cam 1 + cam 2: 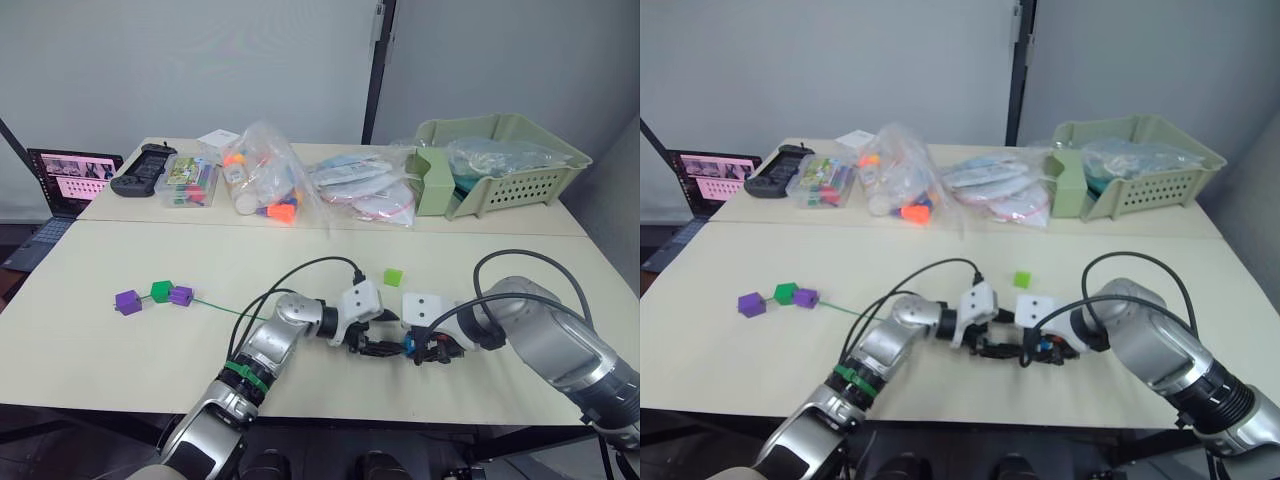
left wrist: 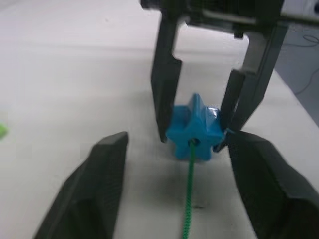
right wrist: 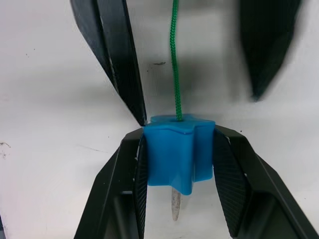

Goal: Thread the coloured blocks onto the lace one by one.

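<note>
On the pale worktop [image 1: 300, 245] the two arms meet near the front edge, fingertips facing each other. The right gripper [image 3: 178, 149] has its fingers clamped on the two sides of the blue block [image 3: 177, 152], a star-edged piece held just above the surface. The left gripper [image 2: 177, 164] sits directly opposite with its fingers about half open and the lace between them. The lace [image 2: 188, 199] runs along the line joining the two grippers, enters the hole in the block's face on the left gripper's side, and its grey tip [image 3: 175, 204] pokes out the far side, inside the right gripper's grasp. So the left arm is the one free to take the cord; pulling it through probably needs a grip on that tip. Away to the robot's left, the lace trails to two purple blocks [image 1: 128, 301] and a dark green block [image 1: 161, 290] already strung, while the light green block [image 1: 393, 276] lies loose just beyond the grippers.
</note>
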Robot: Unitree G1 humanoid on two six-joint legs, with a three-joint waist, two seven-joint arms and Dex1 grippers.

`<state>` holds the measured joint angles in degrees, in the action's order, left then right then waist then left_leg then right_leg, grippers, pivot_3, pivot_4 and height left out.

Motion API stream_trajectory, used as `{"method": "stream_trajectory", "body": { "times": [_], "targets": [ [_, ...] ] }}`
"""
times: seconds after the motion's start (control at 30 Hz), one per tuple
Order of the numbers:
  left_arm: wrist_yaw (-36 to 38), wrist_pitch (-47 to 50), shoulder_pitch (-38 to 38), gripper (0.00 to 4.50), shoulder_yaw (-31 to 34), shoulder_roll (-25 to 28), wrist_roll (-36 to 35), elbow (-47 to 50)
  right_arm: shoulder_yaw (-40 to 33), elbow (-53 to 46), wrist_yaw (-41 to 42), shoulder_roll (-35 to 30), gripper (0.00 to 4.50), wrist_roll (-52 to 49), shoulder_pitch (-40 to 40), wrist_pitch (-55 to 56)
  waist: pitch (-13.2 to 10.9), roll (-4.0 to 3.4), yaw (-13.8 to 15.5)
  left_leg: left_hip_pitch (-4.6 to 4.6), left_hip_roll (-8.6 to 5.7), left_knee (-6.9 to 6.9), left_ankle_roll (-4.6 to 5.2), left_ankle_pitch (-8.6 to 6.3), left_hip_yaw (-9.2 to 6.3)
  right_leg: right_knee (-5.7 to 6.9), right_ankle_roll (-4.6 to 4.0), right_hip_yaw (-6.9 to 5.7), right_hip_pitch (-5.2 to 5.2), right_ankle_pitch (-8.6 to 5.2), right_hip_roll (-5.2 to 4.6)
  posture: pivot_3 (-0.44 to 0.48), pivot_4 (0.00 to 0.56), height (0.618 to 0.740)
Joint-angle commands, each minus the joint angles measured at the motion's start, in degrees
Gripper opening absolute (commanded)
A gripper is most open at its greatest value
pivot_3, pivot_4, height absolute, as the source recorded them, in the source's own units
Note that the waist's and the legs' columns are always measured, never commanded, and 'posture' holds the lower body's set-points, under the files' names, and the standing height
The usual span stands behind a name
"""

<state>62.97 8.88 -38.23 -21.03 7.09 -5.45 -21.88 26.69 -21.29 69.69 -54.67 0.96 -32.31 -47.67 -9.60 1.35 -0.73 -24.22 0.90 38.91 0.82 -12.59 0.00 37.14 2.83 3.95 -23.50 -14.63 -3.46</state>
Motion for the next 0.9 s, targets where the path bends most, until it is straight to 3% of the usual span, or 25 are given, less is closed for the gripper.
{"method": "stream_trajectory", "body": {
  "times": [0.03,0.23,0.47,0.73,0.9],
  "targets": [
    [2.11,0.07,-1.47,4.46,1.96,2.09,-2.15,3.79,-0.3,-1.24,-0.75,0.32,2.38,-0.22,0.34,0.09,0.0,0.0,-0.01,0.01,0.0,-0.01,0.0,0.0,0.0,0.01,0.0,0.0,0.0,0.0,0.0,0.0,0.15,0.737],
    [5.68,-1.32,-0.67,4.5,1.14,5.25,-2.73,5.21,-2.23,-3.72,0.07,-0.77,4.47,-2.08,0.31,-2.1,0.0,0.0,0.25,-0.02,-0.02,0.0,0.0,0.0,0.0,0.0,0.0,0.0,0.0,0.0,-0.02,0.0,0.15,0.737],
    [6.82,-3.34,-1.39,4.5,0.25,4.49,-2.13,3.69,-11.44,-9.96,0.02,-5.67,4.47,-8.06,3.07,-7.23,0.0,0.0,0.73,-0.06,-0.03,0.04,0.0,0.0,0.02,-0.03,0.01,0.01,0.0,0.0,-0.04,0.0,0.15,0.737],
    [7.17,-5.7,-2.94,4.5,-2.9,0.62,-0.38,0.52,-30.08,-20.57,-1.03,-11.72,4.47,-16.9,16.01,-15.49,0.0,0.0,1.46,-0.08,-0.05,0.03,0.0,0.0,0.01,-0.04,0.01,-0.01,0.01,0.0,-0.03,0.0,0.15,0.737],
    [4.69,-7.28,-4.75,4.5,-4.57,-3.27,1.95,-3.59,-37.39,-24.26,-4.68,-12.13,4.47,-19.48,22.73,-19.91,0.0,0.01,1.42,-0.04,-0.05,0.06,0.0,0.0,0.03,-0.08,0.03,0.01,0.09,0.0,-0.02,0.0,0.15,0.737]
  ]
}}
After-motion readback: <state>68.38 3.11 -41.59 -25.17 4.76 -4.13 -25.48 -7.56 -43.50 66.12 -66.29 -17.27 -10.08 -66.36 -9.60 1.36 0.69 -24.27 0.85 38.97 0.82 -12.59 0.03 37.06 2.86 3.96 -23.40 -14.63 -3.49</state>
